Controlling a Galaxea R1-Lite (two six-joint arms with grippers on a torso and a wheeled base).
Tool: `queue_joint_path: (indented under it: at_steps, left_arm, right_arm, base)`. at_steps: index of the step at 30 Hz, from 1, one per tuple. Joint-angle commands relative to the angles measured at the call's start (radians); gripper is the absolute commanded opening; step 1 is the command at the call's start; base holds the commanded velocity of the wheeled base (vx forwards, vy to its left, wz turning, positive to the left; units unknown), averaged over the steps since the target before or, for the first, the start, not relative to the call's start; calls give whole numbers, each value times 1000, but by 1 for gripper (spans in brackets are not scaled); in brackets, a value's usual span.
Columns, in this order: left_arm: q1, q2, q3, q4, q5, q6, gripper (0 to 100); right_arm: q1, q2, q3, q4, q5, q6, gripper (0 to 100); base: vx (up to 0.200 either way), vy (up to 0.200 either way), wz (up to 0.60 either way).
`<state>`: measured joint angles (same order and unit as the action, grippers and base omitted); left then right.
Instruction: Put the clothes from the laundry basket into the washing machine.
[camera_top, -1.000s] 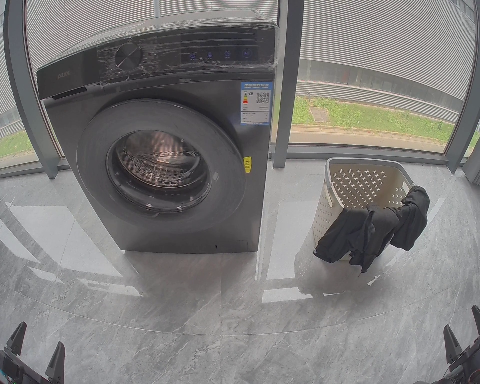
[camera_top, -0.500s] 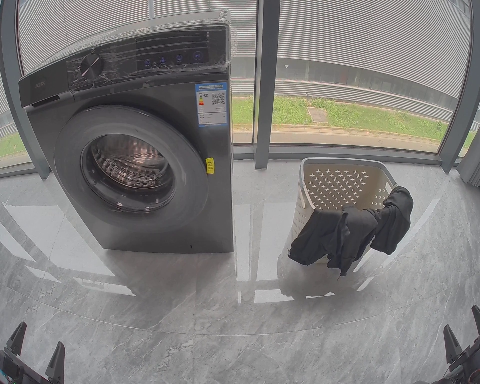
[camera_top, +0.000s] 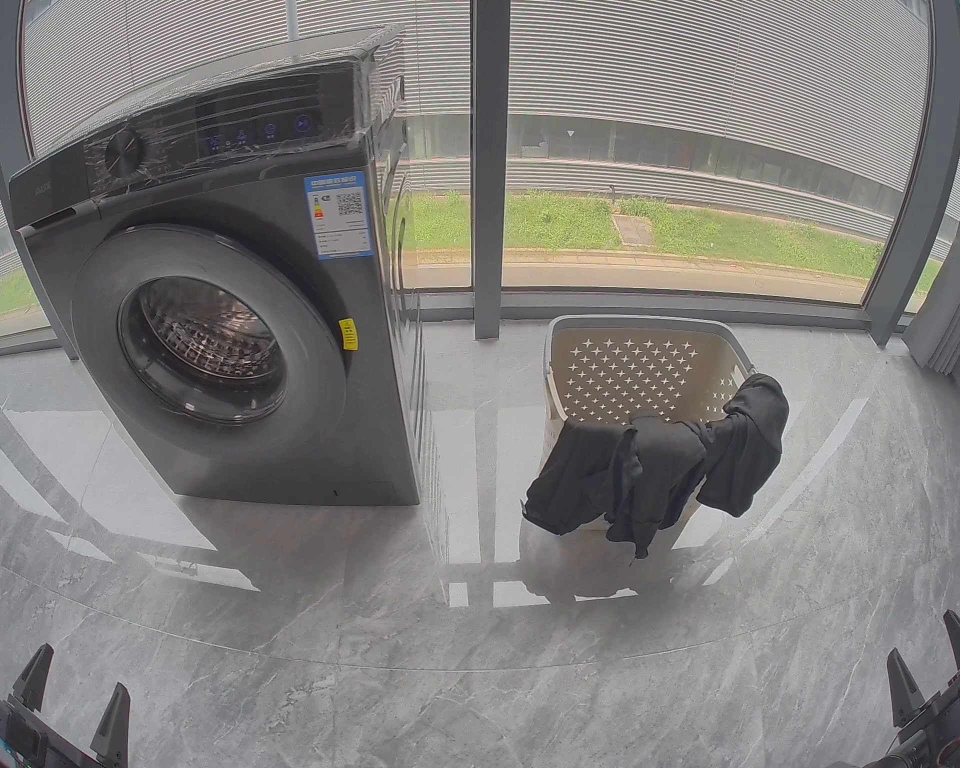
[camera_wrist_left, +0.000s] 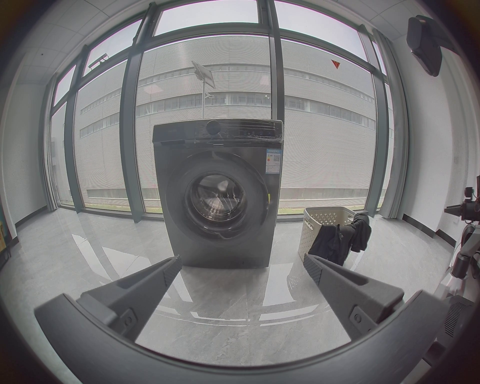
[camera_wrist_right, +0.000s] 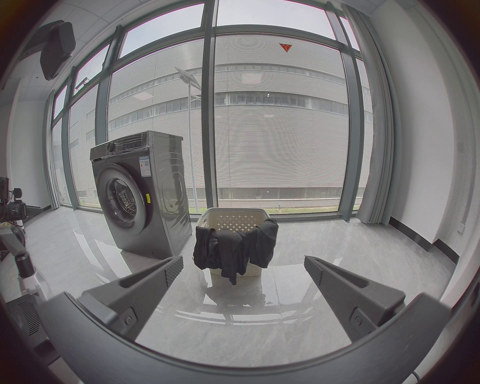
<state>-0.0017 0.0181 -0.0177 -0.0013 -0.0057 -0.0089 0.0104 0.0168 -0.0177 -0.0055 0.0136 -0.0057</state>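
Note:
A grey front-loading washing machine (camera_top: 230, 300) stands on the left with its round door (camera_top: 205, 350) shut (camera_wrist_left: 217, 197) (camera_wrist_right: 122, 200). To its right, by the window, a cream laundry basket (camera_top: 640, 365) holds black clothes (camera_top: 650, 470) draped over its front rim (camera_wrist_left: 340, 240) (camera_wrist_right: 235, 247). My left gripper (camera_top: 72, 705) hangs low at the bottom left, open and holding nothing (camera_wrist_left: 242, 270). At the bottom right my right gripper (camera_top: 930, 670) is open too, far from the basket (camera_wrist_right: 242, 270).
Glossy grey marble floor (camera_top: 480, 640) stretches between me and both objects. Tall windows with grey frame posts (camera_top: 488, 170) close off the back. A curtain (camera_top: 935, 320) hangs at the far right corner.
The whole head view has shifted: the washing machine and basket now sit further left in the picture, so the camera moved to the right. Both grippers keep their places, still open.

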Motion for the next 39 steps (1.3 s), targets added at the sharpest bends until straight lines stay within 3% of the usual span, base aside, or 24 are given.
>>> queue_joint_path:
  at_steps: [1, 19, 27, 39]
  left_arm:
    - [0, -18, 18, 0, 0, 0, 100]
    - [0, -18, 18, 0, 0, 0, 100]
    - [0, -18, 18, 0, 0, -2, 100]
    - [0, -18, 18, -2, -3, -8, 100]
  right_arm:
    - [0, -9, 18, -1, 0, 0, 100]
    - [0, -11, 18, -1, 0, 0, 100]
    - [0, -9, 18, -1, 0, 0, 100]
    - [0, -9, 18, -1, 0, 0, 100]
  base:
    - [0, -200, 0]
    - [0, -200, 0]
    - [0, 0, 0]
    - [200, 0, 0]
